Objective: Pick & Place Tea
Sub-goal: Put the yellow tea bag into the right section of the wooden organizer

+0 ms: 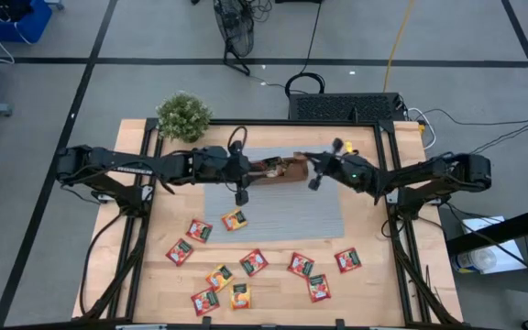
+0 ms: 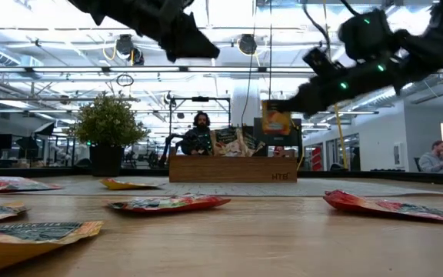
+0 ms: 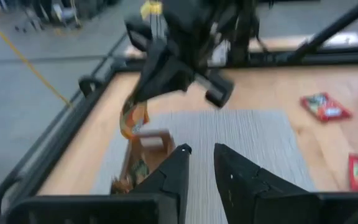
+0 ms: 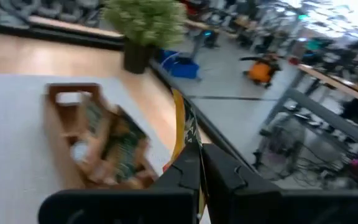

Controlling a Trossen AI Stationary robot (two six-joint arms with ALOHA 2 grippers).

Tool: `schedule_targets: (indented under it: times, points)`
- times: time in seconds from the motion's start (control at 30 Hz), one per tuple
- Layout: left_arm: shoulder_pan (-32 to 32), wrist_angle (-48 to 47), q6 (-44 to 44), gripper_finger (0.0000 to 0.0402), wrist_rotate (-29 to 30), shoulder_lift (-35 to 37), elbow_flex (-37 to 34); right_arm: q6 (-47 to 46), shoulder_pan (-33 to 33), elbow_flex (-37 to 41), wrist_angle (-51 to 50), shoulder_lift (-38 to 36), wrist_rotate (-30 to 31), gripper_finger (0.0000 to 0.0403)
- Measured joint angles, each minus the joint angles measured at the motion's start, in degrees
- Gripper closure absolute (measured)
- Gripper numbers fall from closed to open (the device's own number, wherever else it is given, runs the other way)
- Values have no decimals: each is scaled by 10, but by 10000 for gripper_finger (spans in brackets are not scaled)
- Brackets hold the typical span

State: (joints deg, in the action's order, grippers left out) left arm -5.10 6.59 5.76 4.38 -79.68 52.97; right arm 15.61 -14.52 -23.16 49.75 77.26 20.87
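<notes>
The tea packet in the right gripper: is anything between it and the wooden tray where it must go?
Nothing visible blocks it. The right gripper holds an orange-yellow tea packet in the air above the wooden tray. The left gripper is above the tray's left part, not under the packet.

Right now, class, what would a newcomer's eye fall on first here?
The right gripper holds an orange tea packet in the air above the wooden tray on the grey mat. The left gripper hangs over the tray's left part. Red and orange packets lie scattered across the table's near side.
</notes>
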Motion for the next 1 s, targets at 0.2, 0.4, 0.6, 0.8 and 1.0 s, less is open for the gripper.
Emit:
schedule_targets:
  times: [0.2,0.4,0.6,0.8,1.0]
  points:
    - [0,6,12,329,1,-1,1,-42,-76,26,39,46,-136,403]
    - [0,7,11,343,1,0,1,-40,-92,-30,35,114,-192,403]
    - [-1,3,11,356,2,0,1,-25,-92,-79,-23,150,-203,403]
    - [-1,-9,12,366,1,0,1,-14,-92,-79,-37,166,-173,403]
    - [0,-9,15,366,1,0,1,1,-91,-78,-49,166,-128,403]
